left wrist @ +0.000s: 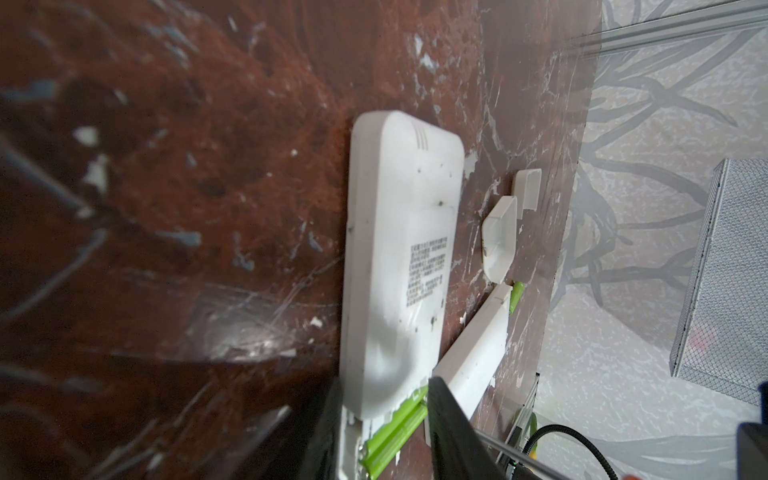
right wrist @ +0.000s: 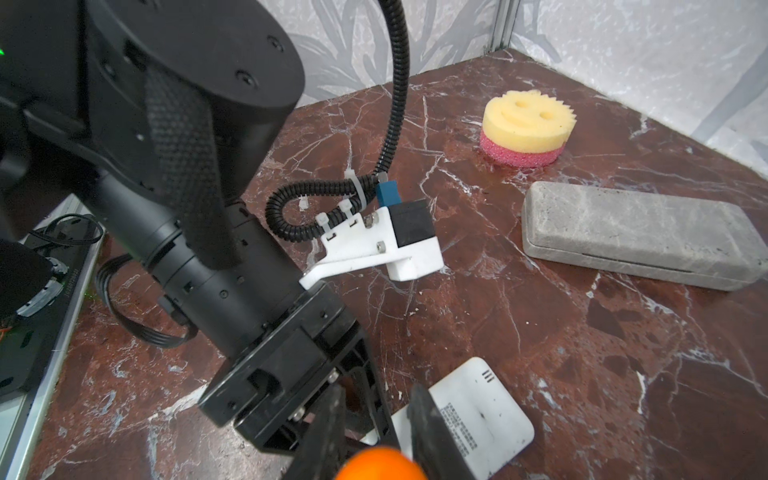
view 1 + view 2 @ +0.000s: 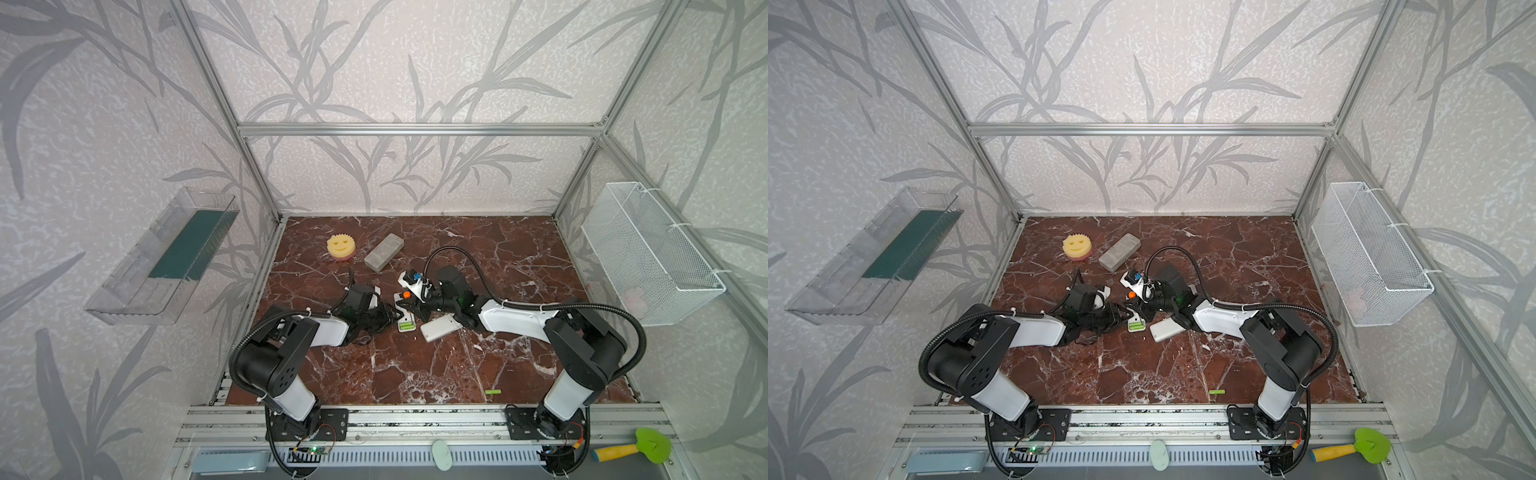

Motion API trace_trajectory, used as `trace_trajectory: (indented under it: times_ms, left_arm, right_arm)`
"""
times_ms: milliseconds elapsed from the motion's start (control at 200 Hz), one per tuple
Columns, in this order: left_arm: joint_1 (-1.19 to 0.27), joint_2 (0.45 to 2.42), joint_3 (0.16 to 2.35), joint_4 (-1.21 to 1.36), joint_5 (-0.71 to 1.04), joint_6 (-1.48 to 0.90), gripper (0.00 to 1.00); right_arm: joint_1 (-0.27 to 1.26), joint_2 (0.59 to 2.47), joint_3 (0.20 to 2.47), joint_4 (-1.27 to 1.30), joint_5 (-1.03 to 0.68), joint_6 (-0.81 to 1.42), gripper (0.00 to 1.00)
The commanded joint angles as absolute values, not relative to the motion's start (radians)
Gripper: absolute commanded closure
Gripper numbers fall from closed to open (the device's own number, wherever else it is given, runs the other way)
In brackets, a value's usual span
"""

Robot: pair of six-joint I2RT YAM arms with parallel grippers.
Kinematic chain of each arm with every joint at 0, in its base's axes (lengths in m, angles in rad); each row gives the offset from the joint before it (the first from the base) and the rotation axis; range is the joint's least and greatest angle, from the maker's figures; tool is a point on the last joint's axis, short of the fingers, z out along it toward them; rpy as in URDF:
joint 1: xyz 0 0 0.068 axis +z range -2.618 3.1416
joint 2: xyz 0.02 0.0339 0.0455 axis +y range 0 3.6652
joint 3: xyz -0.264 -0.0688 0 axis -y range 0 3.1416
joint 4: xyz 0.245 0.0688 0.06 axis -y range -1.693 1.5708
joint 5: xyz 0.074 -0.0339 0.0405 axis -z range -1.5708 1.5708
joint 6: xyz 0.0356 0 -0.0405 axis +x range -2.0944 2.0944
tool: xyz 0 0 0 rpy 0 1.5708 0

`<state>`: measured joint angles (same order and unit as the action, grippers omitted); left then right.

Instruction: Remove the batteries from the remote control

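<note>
**Top views.** In both top views the remote control lay mid-table, back up, between the left gripper and the right gripper. 2 batteries sat in its open compartment at the near end, just right of the left gripper. A loose battery lay well apart, near the front edge. A white slab lay just right of the remote. On the right wall a wire basket held something pale pink, too unclear to name. On the left wall a clear tray held a dark green strip.

**Left wrist view.** The left gripper's fingers stood part open at the remote's open end, with the batteries between them. A printed label, not legible from above, showed on the remote's back.

**Right wrist view.** The right gripper's jaws stood slightly apart over the remote's back. They held something orange.
</note>
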<state>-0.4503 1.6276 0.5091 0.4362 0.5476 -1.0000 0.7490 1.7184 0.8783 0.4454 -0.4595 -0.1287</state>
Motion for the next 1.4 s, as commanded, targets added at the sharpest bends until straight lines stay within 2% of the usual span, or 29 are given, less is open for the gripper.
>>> trace_trajectory:
  times_ms: [0, 205, 485, 615, 960, 1040, 1245, 1395]
  left_arm:
    - [-0.478, 1.680, 0.463, 0.359, 0.544, -1.034, 0.61]
    - [-0.491, 1.684, 0.457, 0.364, 0.543, -1.043, 0.62]
    - [-0.542, 1.668, 0.420, 0.403, 0.525, -1.095, 0.63]
    - [-0.566, 1.663, 0.392, 0.436, 0.512, -1.121, 0.63]
    - [-0.594, 1.702, 0.375, 0.526, 0.508, -1.159, 0.65]
    - [-0.596, 1.711, 0.371, 0.546, 0.508, -1.165, 0.65]
    - [-0.598, 1.726, 0.363, 0.594, 0.508, -1.184, 0.65]
    - [-0.599, 1.717, 0.366, 0.594, 0.502, -1.183, 0.65]
  right_arm:
    - [0.750, 1.764, 0.822, 0.364, -0.474, -0.138, 1.00]
    - [0.749, 1.726, 0.778, 0.397, -0.306, -0.071, 1.00]
    - [0.727, 1.720, 0.697, 0.597, -0.133, 0.247, 1.00]
    - [0.710, 1.737, 0.673, 0.680, -0.123, 0.374, 1.00]
    - [0.690, 1.712, 0.664, 0.732, -0.136, 0.553, 1.00]
    - [0.680, 1.716, 0.654, 0.809, -0.150, 0.595, 1.00]
    - [0.675, 1.712, 0.662, 0.823, -0.149, 0.614, 1.00]
    - [0.675, 1.620, 0.671, 0.722, -0.111, 0.555, 1.00]
